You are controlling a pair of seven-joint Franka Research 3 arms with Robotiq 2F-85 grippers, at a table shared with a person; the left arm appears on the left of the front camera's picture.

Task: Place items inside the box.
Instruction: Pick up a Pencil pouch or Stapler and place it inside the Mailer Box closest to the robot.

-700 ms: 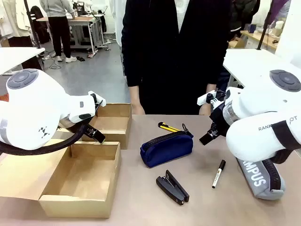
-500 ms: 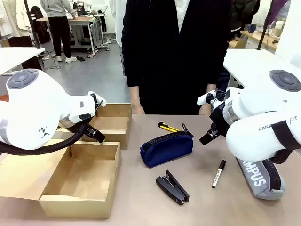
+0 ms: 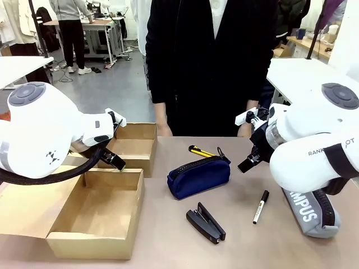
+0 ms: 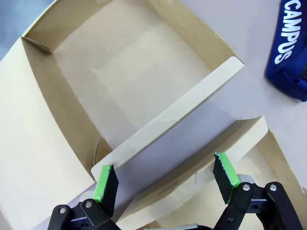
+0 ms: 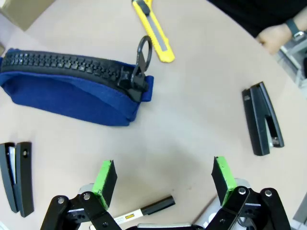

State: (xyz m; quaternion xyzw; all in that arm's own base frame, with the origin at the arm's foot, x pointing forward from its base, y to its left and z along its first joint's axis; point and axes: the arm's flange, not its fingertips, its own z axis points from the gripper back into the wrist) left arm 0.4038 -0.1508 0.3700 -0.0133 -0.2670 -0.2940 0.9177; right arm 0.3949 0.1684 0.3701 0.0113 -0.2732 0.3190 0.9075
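Open brown cardboard box at left, with the left gripper hanging over its edge, jaws wide apart. On the table to the right lie a navy zip pencil case, a yellow-black utility knife behind it, a black stapler, a white marker and a grey pencil case. The right gripper is spread wide above the marker.

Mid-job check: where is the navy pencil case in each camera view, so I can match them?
Front view: navy pencil case mid-picture, right of the cardboard box.
Left wrist view: its CAMPUS end at the top right edge, past the box.
Right wrist view: upper left, zip on top.
Shared landmark: the box, probably the cardboard corner top left in the right wrist view.
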